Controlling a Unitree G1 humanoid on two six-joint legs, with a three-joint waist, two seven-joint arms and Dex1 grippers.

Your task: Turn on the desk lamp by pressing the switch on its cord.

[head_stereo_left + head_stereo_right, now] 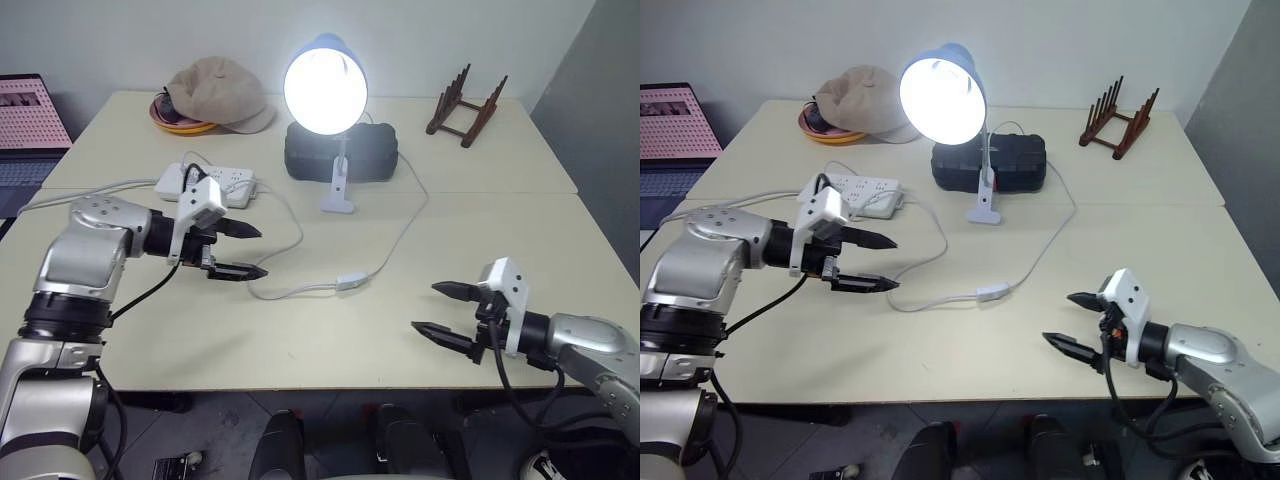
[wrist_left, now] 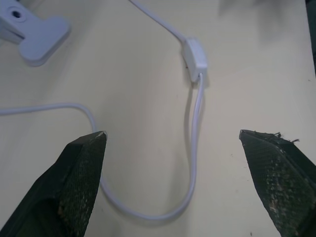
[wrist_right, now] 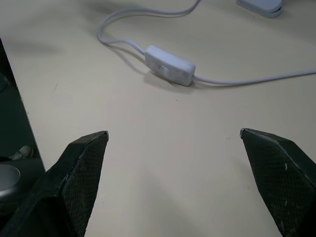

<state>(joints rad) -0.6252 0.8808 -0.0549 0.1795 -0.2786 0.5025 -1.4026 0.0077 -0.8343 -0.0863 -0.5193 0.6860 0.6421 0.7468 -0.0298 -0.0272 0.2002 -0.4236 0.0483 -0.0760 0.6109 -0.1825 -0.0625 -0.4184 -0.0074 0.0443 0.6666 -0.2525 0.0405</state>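
One orange bowl (image 1: 183,125) sits under a beige cap (image 1: 222,93).

Cream table (image 1: 300,340): lit desk lamp (image 1: 326,90), cord (image 1: 400,235), switch (image 1: 350,282), power strip (image 1: 205,184), cap (image 1: 222,92).

1. Your two head views look forward and down over the table (image 1: 300,330) from its near edge, taking in the far edge and the wall.
2. Your left wrist view looks close down onto the tabletop, along its own fingers.
3. Your right wrist view does likewise, near the near edge.
4. All four views share the switch (image 1: 350,282) and the cord (image 2: 195,113).
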